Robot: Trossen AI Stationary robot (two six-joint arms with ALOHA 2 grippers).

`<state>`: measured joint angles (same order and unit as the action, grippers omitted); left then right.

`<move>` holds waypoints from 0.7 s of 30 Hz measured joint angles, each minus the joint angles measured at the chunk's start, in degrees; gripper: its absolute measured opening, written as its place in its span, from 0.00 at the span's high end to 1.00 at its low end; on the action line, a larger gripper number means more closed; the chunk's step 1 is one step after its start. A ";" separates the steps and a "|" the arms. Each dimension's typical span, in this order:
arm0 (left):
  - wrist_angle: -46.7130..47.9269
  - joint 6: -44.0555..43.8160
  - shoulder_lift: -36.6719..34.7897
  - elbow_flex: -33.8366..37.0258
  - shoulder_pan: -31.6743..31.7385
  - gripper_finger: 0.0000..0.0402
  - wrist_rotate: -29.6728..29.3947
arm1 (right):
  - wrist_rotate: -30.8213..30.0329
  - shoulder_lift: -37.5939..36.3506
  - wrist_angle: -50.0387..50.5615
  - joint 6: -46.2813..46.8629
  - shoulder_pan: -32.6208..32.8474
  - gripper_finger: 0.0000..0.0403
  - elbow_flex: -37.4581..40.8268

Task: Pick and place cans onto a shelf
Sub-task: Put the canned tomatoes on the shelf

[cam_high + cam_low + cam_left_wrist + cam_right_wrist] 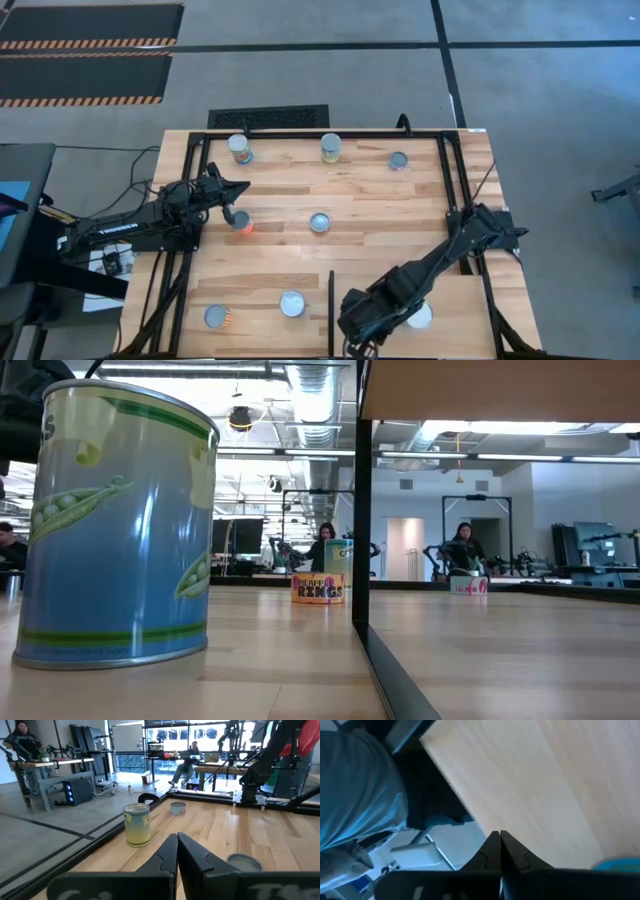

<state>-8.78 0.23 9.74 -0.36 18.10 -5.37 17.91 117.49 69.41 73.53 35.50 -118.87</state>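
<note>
Right gripper (362, 322) hovers over the shelf (455, 300), fingers pressed together on nothing, one can (421, 316) delivered just at its three o'clock. Left gripper (232, 213), also closed and empty, sits beside an orange can (242, 222). Judging by this, we're between picks: next, open wide and straddle a can.

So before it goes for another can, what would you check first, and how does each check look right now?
1. Left gripper empty: ok, fingers shut on nothing.
2. Right gripper empty: ok, shut over the shelf.
3. One can on the shelf: ok.
4. Nearest can upright beside the left gripper: ok.
5. Fingers open for a grab: not ok.
6. Shelf room left: ok.
</note>
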 joint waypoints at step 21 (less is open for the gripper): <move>-0.17 -0.02 0.00 0.00 -0.01 1.00 0.00 | 3.87 -0.24 9.51 1.39 3.99 0.97 0.02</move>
<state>-8.95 0.21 9.74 -0.36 18.09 -5.37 21.78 117.25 78.92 74.92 39.49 -118.85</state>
